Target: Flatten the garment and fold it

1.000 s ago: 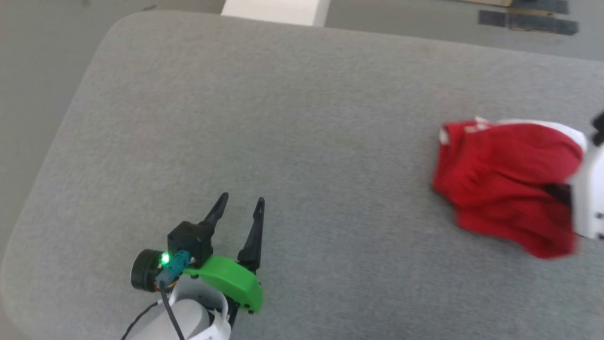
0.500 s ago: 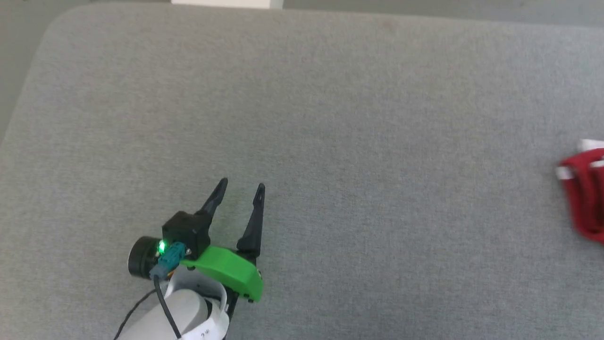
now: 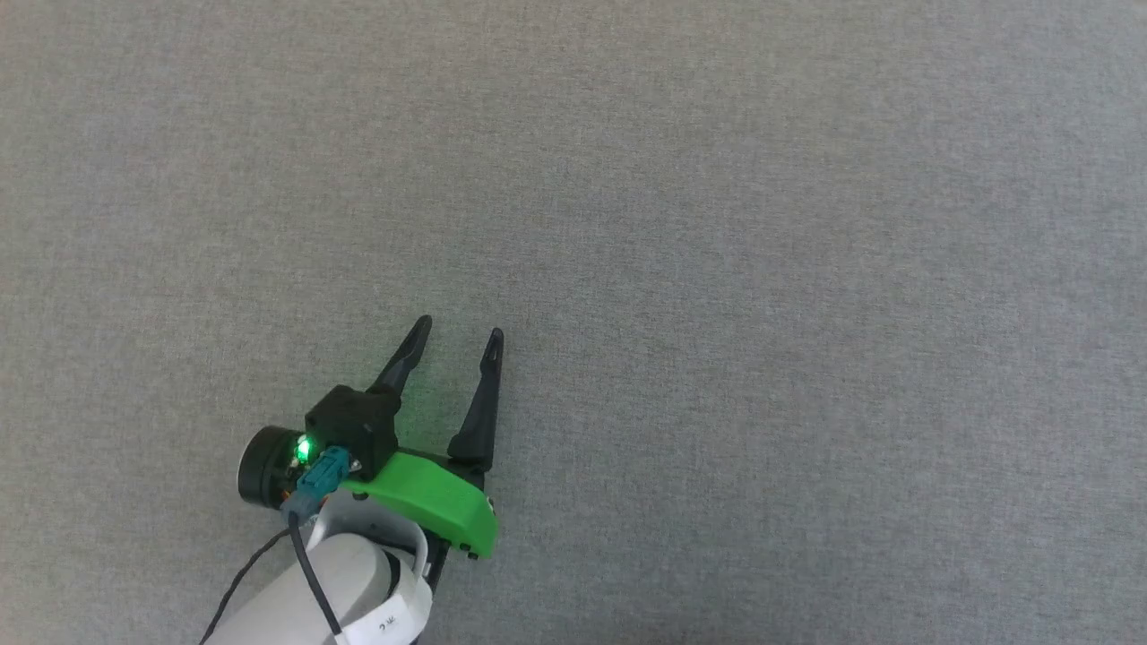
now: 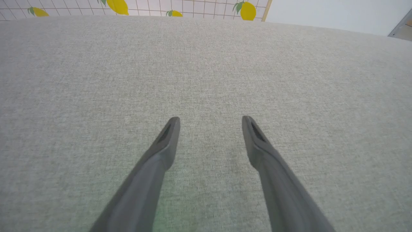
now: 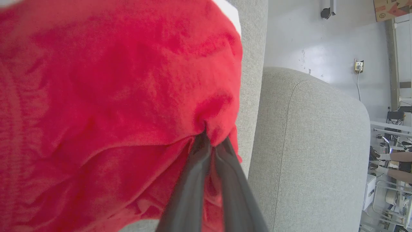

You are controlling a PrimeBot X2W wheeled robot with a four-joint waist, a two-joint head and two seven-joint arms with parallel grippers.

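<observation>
The garment is red soft cloth with a bit of white trim at its top edge, bunched and hanging close before the right wrist camera. My right gripper is shut on a pinched fold of the garment, the two dark fingers pressed together with red cloth between and around them. My left gripper rests low over the grey fabric surface at the lower left of the head view, open, with nothing between its fingers. In the left wrist view the left gripper stands spread above the bare grey cloth surface.
A grey upholstered cushion edge stands right of the garment. Behind it are a pale wall with a socket and racks at the far right. A lemon-patterned tiled sheet runs beyond the surface's far edge.
The head camera has swung right and down, and the garment and the surface's edges have slid out of its picture. My left gripper holds the same open pose.
</observation>
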